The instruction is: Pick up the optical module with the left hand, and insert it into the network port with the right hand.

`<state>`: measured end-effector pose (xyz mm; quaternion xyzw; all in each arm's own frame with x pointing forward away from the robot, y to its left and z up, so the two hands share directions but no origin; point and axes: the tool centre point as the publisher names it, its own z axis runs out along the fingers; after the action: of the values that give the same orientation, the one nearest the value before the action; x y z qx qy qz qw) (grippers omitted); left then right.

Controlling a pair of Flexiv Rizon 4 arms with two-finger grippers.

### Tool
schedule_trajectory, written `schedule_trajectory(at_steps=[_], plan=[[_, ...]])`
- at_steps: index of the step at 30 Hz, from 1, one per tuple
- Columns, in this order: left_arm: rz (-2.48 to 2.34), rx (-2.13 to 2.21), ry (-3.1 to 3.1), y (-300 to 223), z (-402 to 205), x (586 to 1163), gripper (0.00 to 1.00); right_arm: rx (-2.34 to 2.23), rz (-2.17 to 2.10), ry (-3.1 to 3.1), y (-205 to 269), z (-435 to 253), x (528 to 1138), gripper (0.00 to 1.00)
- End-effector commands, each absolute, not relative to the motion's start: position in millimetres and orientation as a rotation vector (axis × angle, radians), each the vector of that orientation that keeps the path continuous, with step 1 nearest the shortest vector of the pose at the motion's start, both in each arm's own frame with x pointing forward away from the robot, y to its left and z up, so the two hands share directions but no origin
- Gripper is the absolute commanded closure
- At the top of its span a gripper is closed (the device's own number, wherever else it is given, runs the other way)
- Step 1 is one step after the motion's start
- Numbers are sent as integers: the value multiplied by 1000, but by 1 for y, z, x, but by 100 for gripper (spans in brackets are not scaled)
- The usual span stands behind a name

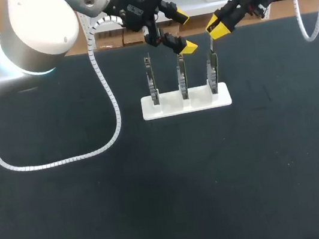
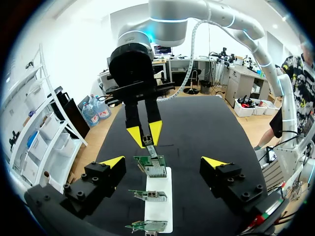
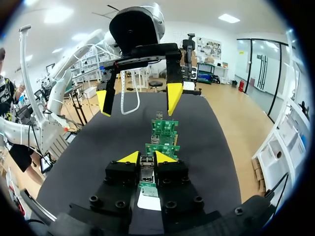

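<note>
Three upright circuit boards with network ports stand in a white holder [image 1: 186,102]. My right gripper [image 1: 216,27] is shut on the small metal optical module [image 3: 146,166] and holds it just above the right-hand board [image 1: 214,67]. In the left wrist view the module [image 2: 148,142] hangs between the right gripper's fingers over the farthest board [image 2: 152,167]. My left gripper [image 1: 183,29] hangs open and holds nothing, above the middle board [image 1: 181,75], close beside the right gripper. In its own view the left gripper [image 2: 162,163] spans the holder [image 2: 160,206].
The left-hand board [image 1: 151,81] stands free in the holder. A white coiled cable [image 1: 108,103] from my left arm hangs above the dark table [image 1: 171,190] to the holder's left. The holder stands near the table's far edge.
</note>
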<state>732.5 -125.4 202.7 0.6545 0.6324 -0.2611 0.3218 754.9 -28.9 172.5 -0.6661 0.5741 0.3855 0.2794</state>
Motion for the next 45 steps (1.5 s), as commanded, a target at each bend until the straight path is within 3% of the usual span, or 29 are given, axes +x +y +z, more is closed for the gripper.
schedule_trajectory(at_steps=[1, 45], plan=[[-683, 1723, 1668, -126, 204, 733, 0, -1774, 1031, 1544, -29, 169, 750, 100], [-683, 1723, 1668, -126, 204, 733, 0, -1832, 925, 1535, -26, 175, 741, 100]])
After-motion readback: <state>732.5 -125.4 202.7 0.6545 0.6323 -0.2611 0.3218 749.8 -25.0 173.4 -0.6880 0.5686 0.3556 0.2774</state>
